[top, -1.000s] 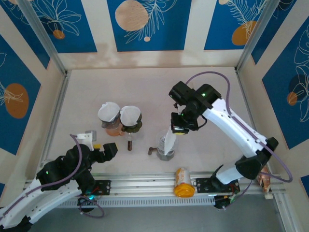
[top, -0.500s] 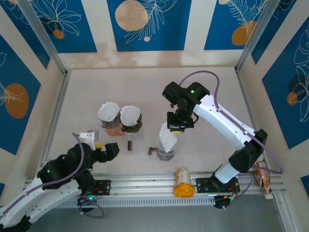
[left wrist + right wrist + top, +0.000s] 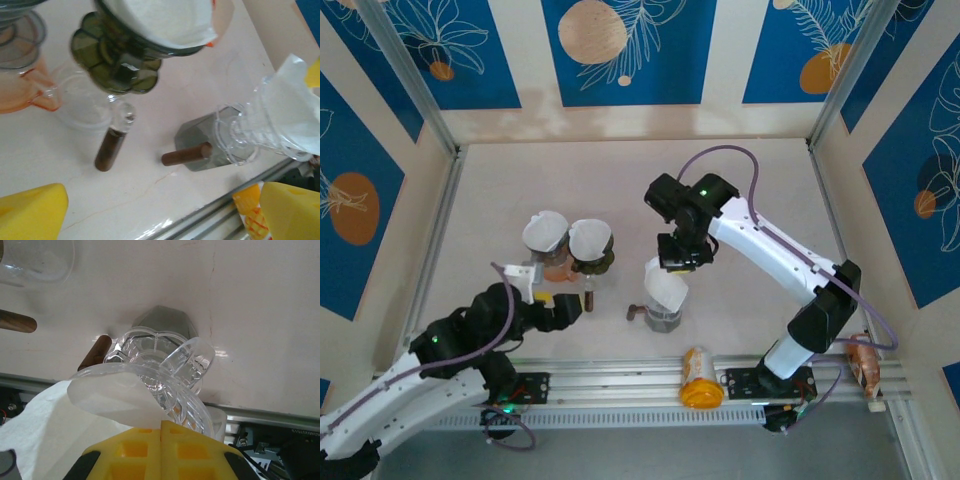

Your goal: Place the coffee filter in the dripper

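A pale table (image 3: pixel 620 180) sits boxed in by cream walls (image 3: pixel 630 50) with blue leaf-print panels.

The coffee filter (image 3: pixel 665 283) now has its lower end down in the mouth of the clear dripper (image 3: pixel 663 316), which stands near the front rail on a grey base (image 3: pixel 197 137) with a wooden handle (image 3: pixel 187 154). A second ago the paper hung as a narrow folded strip, slanting down to the dripper. It has since spread wider and lies closer to the cone. The right wrist view shows its white body (image 3: pixel 50 425) still spilling over the near rim of the dripper (image 3: pixel 160 365), so I judge it not fully seated.

The right gripper (image 3: pixel 682 262) has swung left with the paper. Its yellow pads (image 3: pixel 135 450) are pressed together, and the filter's edge runs right up to their seam, so it looks pinched there. Letting go looks close, though the paper may need a nudge to sit flat.

The left gripper (image 3: pixel 558 305) has come forward toward the dripper, jaws spread wide and empty.

Further left stand a green dripper (image 3: pixel 591 246) and a smoky grey dripper on an orange jug (image 3: pixel 546 240), each already holding a filter. An orange packet (image 3: pixel 697 378) lies on the rail.
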